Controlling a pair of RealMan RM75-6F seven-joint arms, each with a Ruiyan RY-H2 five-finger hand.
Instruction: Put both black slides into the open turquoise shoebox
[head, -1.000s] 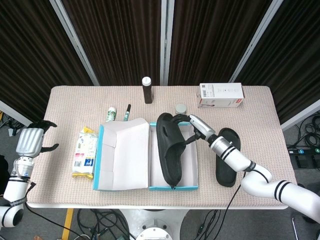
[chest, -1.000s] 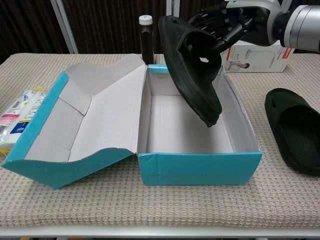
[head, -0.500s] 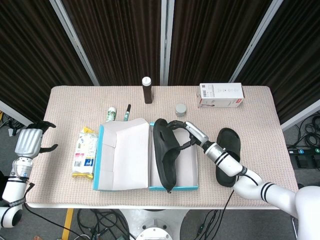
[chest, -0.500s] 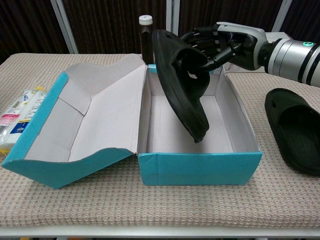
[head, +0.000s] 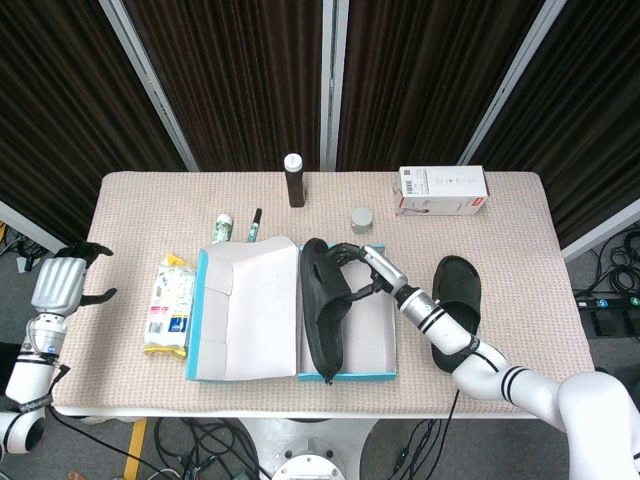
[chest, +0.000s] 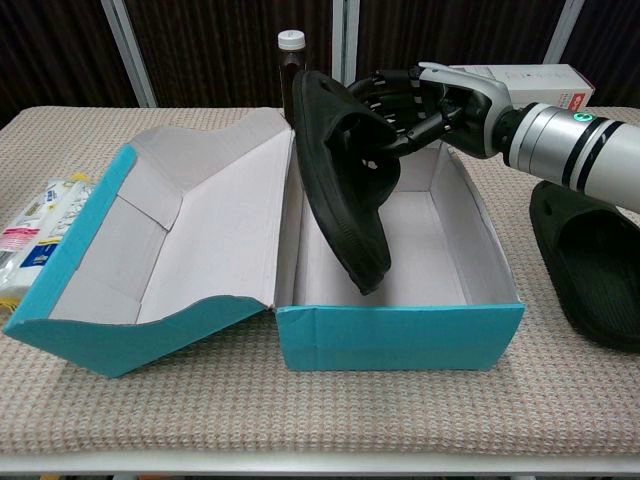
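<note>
My right hand (head: 366, 272) (chest: 425, 100) grips one black slide (head: 322, 308) (chest: 342, 175) by its strap. That slide is held on edge, tilted, above the left part of the open turquoise shoebox (head: 346, 375) (chest: 400, 336), its near tip over the front rim. The second black slide (head: 455, 310) (chest: 590, 255) lies flat on the table to the right of the box. My left hand (head: 60, 282) hovers open off the table's left edge, holding nothing; only the head view shows it.
The box lid (head: 245, 310) (chest: 170, 250) lies open to the left. A wipes packet (head: 168, 305) (chest: 30, 235) sits left of it. A brown bottle (head: 294, 180) (chest: 291, 70), a white carton (head: 442, 189), a small grey jar (head: 361, 219) and two pens (head: 240, 227) stand behind.
My right hand has carried the held slide leftward and lower over the box, toward its left wall. The left hand and the other slide have stayed put.
</note>
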